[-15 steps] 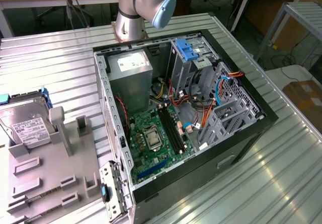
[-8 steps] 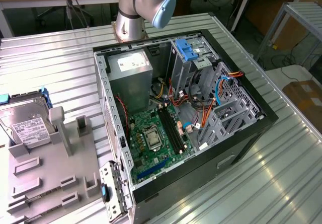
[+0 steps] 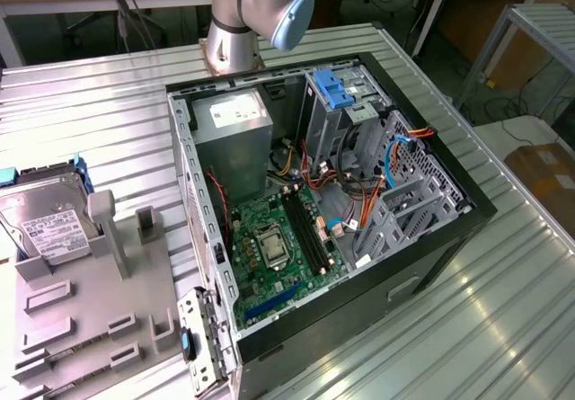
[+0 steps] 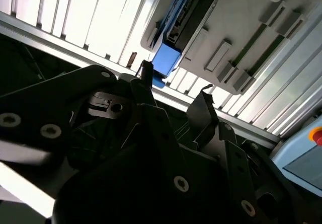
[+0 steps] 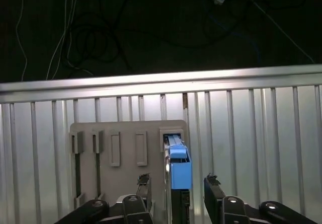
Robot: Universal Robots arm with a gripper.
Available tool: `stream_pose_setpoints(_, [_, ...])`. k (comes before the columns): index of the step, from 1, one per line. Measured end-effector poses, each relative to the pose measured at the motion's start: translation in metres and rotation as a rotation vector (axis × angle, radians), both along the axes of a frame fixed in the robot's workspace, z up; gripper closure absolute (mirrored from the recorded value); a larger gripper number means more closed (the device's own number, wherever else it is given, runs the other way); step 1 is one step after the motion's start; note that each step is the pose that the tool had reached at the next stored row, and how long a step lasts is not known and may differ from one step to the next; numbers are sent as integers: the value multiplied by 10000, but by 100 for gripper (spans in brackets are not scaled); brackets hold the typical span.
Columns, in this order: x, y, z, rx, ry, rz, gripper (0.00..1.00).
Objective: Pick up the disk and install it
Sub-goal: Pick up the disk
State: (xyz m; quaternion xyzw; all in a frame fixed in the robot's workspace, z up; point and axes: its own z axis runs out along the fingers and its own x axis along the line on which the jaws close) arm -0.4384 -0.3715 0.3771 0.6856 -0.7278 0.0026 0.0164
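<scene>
The disk (image 3: 45, 225), silver with a white printed label and blue side rails, leans in a grey plastic holder (image 3: 90, 310) at the exterior view's left, on the ribbed metal table. In the first wrist view the disk (image 5: 178, 166) stands edge-on in a slot of the holder (image 5: 126, 148), its blue rail end toward the camera. My gripper (image 5: 177, 181) is open, one dark fingertip on each side of that blue end and apart from it. The second wrist view shows the same open gripper (image 4: 175, 79) just short of the disk (image 4: 168, 58).
An open computer case (image 3: 467, 207) lies at the middle of the table with a green motherboard (image 3: 278, 238), a grey power-supply box (image 3: 234, 121), a blue tab-handled bracket (image 3: 334, 90) and loose cables. The arm's base (image 3: 234, 31) stands behind the case. Beyond the table edge (image 5: 161, 80) lies dark floor with cords.
</scene>
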Motion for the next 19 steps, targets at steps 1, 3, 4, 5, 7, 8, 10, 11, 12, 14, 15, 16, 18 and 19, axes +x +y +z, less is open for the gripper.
stream_pose_setpoints(1, [0,-1,-10,0,-28,5,46])
stream_pose_setpoints(3, [0,-5,-40,0,-120,7,46])
stream_pose_setpoints(4, [0,-5,-52,0,-147,6,46])
stream_pose_setpoints(5, [0,-6,-84,1,-157,6,46])
stream_pose_setpoints(7, [0,-6,-145,0,-156,6,46])
stream_pose_setpoints(8, [0,-6,-185,0,-157,2,46])
stream_pose_setpoints(10, [0,-3,-239,1,-159,-8,46])
stream_pose_setpoints(11, [0,0,-257,0,-157,-13,46])
stream_pose_setpoints(12, [-1,7,-286,0,-157,-16,46])
stream_pose_setpoints(14, [0,21,-359,0,-158,-15,46])
stream_pose_setpoints(15, [1,22,-385,0,-165,-15,46])
stream_pose_setpoints(16, [0,22,-405,0,-191,-16,46])
stream_pose_setpoints(18, [0,20,-442,-9,-291,-16,46])
stream_pose_setpoints(19, [-1,19,-460,-10,-296,-17,46])
